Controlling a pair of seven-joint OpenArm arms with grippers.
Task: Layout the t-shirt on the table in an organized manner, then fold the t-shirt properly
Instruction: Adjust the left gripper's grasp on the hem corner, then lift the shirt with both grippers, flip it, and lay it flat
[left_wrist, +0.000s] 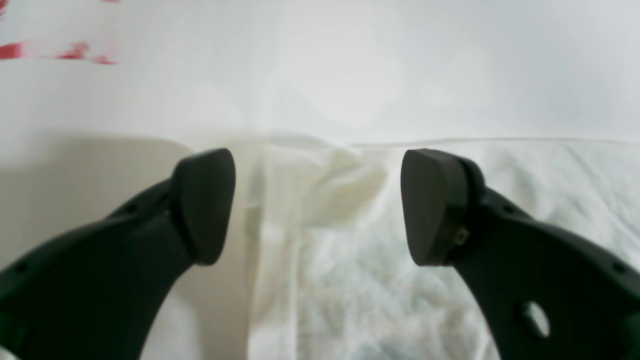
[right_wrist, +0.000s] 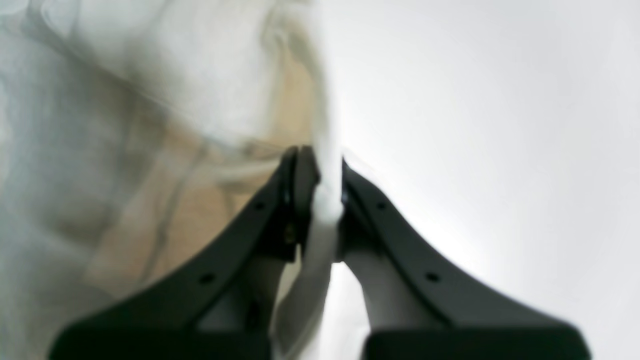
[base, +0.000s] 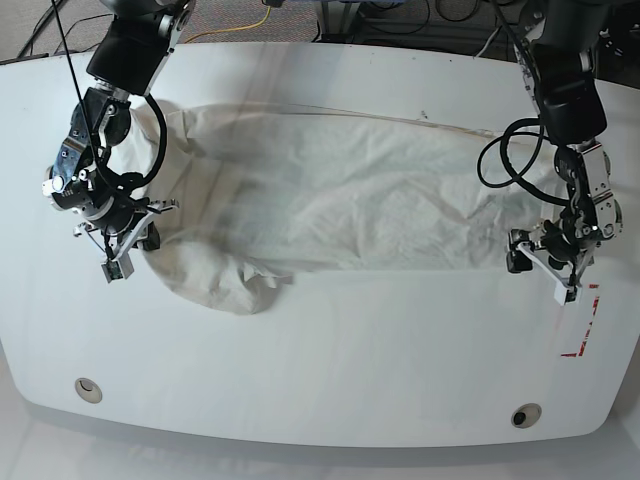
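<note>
Black fingers (left_wrist: 202, 205) of the left gripper (left_wrist: 318, 206) stand spread apart, straddling a rumpled corner of the t-shirt (left_wrist: 380, 270) without grasping it.

Next view: the right gripper (right_wrist: 318, 200) is clenched on a bunched edge of cloth.

From above, the shirt lies stretched across the table (base: 330, 380), plain side up. Closing on the corner before pulling should flatten it evenly.

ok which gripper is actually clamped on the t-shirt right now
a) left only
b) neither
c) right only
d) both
c: in the right wrist view the right gripper is shut on a fold of the t-shirt, while the left gripper stands open above the cloth with nothing between its fingers.
</note>
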